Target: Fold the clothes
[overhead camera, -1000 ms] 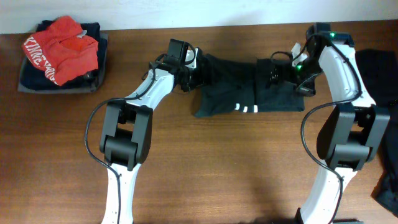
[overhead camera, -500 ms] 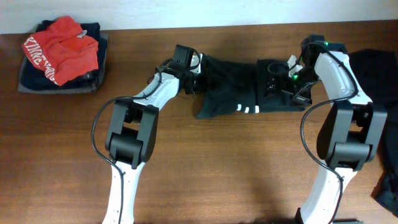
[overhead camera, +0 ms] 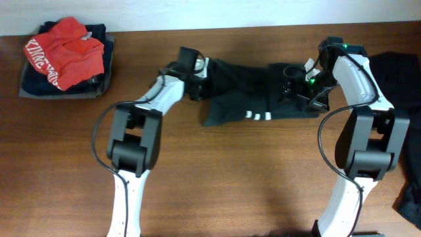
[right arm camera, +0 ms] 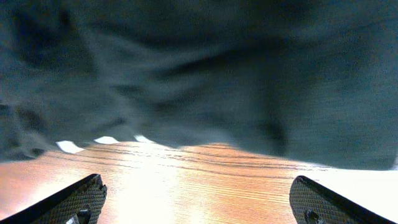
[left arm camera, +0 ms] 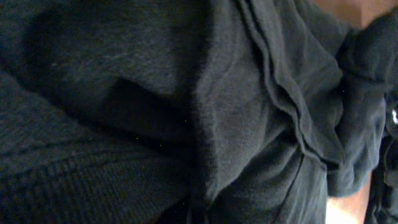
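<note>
Black garment (overhead camera: 245, 97) lies crumpled at the table's (overhead camera: 230, 171) far middle, white stripes on its near hem. Left gripper (overhead camera: 199, 78) sits at its left end, buried in cloth (grip closed). Right gripper (right arm camera: 196, 183) — fingers spread wide — sits low over its right part.

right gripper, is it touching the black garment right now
Apart. The right wrist view shows the right gripper open, and the overhead view shows it held above the black garment.
</note>
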